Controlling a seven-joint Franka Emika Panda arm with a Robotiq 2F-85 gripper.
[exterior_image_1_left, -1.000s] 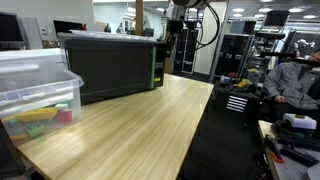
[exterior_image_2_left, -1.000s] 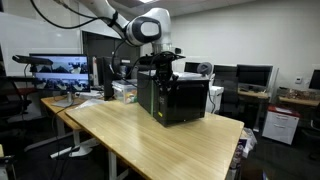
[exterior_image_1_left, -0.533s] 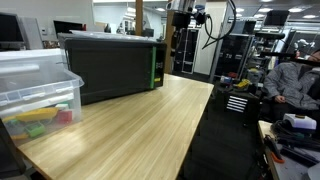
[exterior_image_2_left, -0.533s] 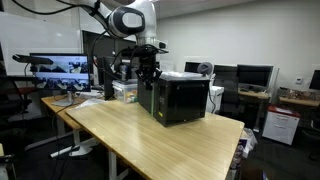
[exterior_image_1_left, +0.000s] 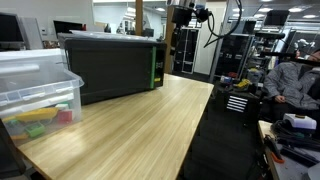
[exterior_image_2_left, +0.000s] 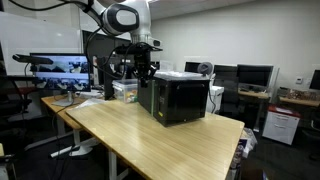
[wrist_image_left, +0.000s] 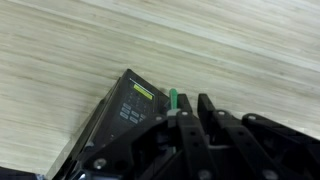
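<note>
Black box-shaped microwave oven (wrist_image_left: 125, 110) sits just below pincer (wrist_image_left: 193, 112), green door tab (wrist_image_left: 172, 98) right by tips. Pincer nrly pressed together, empty, over pale wooden surface (wrist_image_left: 80, 40).

1. Your gripper (exterior_image_2_left: 143, 70) is no longer over the top of the microwave (exterior_image_2_left: 180, 98). It now hangs off the side that faces the monitor (exterior_image_2_left: 60, 68).
2. The white wrist joint above it has swung the same way and sits a little higher.
3. Most of that travel comes early. Over the last half second you only creep a little further.
</note>
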